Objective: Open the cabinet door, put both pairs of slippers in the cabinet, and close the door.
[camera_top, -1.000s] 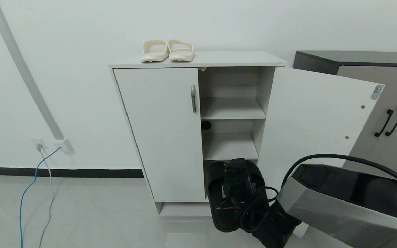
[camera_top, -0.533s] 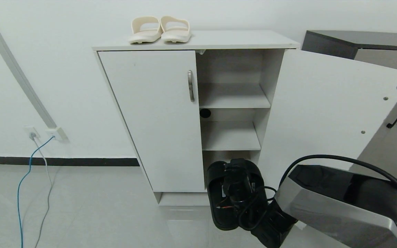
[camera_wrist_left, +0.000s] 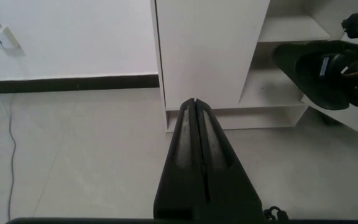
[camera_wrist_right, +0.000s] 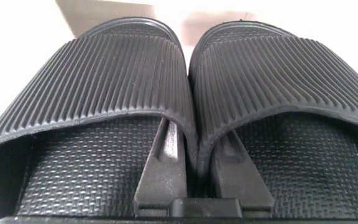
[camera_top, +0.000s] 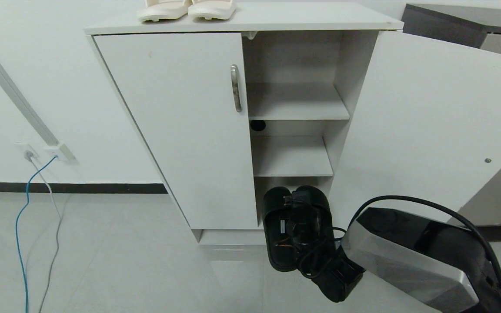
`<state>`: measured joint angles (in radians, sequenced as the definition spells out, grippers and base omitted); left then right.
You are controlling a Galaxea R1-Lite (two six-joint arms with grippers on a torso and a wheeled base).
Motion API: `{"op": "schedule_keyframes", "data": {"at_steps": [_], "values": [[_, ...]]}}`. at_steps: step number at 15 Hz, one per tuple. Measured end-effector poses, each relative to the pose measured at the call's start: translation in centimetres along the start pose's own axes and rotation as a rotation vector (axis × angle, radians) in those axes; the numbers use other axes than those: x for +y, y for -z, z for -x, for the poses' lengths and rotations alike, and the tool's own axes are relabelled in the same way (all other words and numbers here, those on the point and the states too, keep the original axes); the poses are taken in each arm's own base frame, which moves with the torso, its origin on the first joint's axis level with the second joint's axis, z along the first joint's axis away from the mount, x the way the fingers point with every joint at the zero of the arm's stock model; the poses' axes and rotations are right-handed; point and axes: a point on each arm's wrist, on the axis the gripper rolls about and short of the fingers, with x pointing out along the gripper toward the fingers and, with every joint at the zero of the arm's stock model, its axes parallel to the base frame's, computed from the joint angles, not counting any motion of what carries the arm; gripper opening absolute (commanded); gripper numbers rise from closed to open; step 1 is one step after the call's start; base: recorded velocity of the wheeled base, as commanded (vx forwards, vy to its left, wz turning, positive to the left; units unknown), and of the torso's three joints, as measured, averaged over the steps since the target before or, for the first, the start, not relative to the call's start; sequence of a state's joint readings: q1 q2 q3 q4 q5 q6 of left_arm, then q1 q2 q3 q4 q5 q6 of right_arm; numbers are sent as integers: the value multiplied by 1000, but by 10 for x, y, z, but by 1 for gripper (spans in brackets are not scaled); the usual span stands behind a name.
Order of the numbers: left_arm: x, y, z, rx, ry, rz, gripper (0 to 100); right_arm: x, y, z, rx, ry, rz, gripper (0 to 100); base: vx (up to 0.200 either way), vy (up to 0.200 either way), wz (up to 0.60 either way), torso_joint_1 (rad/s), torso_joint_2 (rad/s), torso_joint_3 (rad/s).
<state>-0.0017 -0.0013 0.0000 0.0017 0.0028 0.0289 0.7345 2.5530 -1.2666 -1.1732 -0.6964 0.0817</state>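
The white cabinet (camera_top: 168, 130) has its left door shut and its right door (camera_top: 429, 130) swung wide open. A cream pair of slippers (camera_top: 185, 9) lies on its top. My right gripper (camera_top: 302, 219) is shut on the black pair of slippers (camera_top: 276, 230), low in front of the bottom compartment. In the right wrist view, one finger (camera_wrist_right: 166, 149) sits inside each of the black slippers (camera_wrist_right: 104, 93), and my right gripper (camera_wrist_right: 194, 134) pinches their inner walls together. My left gripper (camera_wrist_left: 194, 106) is shut and empty above the floor, facing the cabinet's base; the black slippers (camera_wrist_left: 328, 68) show beyond it.
Two bare shelves (camera_top: 296, 102) (camera_top: 292, 156) sit inside the open half. A metal handle (camera_top: 235, 88) is on the shut door. A grey cabinet (camera_top: 463, 21) stands behind the open door. Blue and grey cables (camera_top: 22, 226) hang from wall sockets (camera_top: 59, 152) at the left.
The head view has come closer to the cabinet and tilted down, so the whole picture shifted. The black slippers stay in my right gripper before the bottom compartment.
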Motion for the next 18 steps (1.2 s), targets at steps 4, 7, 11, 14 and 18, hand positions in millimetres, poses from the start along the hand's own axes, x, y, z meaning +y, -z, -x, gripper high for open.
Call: {"op": "schedule_keyframes", "data": {"at_steps": [4, 7, 11, 14, 18], "values": [[0, 0, 0, 0, -1, 0, 0, -7, -10, -4, -131, 18, 34, 0, 100, 0, 0, 2, 1, -1], [0, 0, 0, 0, -1, 1, 0, -9, -7, -5, -133, 21, 51, 0, 200, 0, 0, -1, 1, -1], [0, 0, 0, 0, -2, 1, 0, -10, -5, -6, -130, 26, 54, 0, 200, 0, 0, 1, 2, -4], [0, 0, 0, 0, -1, 3, 0, -9, -5, -5, -131, 24, 54, 0, 200, 0, 0, 1, 2, -2], [0, 0, 0, -2, -1, 16, 0, -8, -4, -5, -125, 18, 58, 0, 100, 0, 0, 0, 0, 2]]}}
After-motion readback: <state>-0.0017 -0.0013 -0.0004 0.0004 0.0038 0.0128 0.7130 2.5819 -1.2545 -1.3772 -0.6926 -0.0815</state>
